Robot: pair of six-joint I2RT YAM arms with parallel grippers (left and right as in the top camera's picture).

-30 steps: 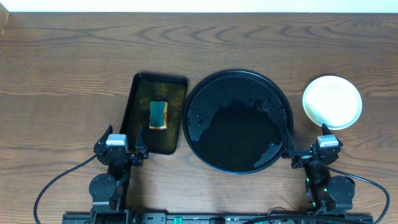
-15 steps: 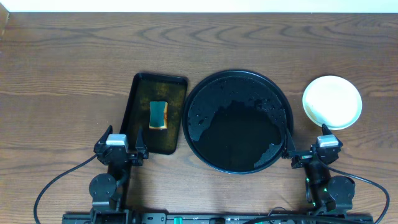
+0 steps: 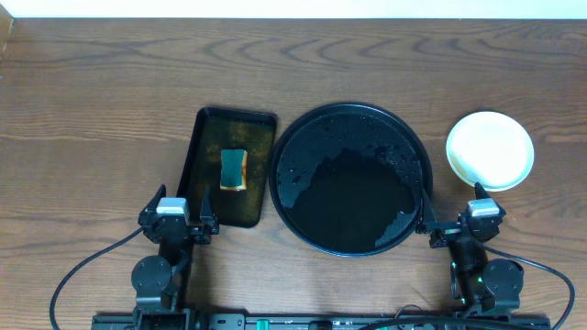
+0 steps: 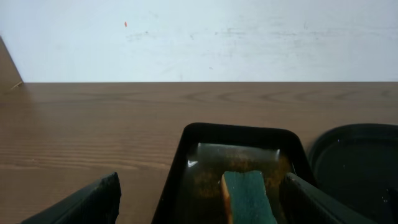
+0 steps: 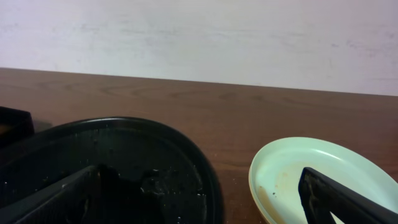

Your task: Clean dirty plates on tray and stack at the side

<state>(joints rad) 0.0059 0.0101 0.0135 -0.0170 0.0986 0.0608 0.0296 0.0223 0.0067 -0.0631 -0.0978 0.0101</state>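
Overhead, you see the wet round glossy black tray (image 3: 353,209) on the brown wood-grain surface (image 3: 92,110), with a pale round plate to its right. Left wrist: your left gripper (image 4: 202,205) is released, a green sponge (image 4: 247,198) just beyond it. Right wrist: your right gripper (image 5: 205,199) is released and empty.

You have nothing to read here. No lettering, label, brand, number or sign shows on the round tray (image 3: 292,147), the plate (image 3: 490,149), the rectangular tray (image 3: 204,147), the sponge (image 3: 234,170) or the table (image 3: 92,110) in any of the three views.
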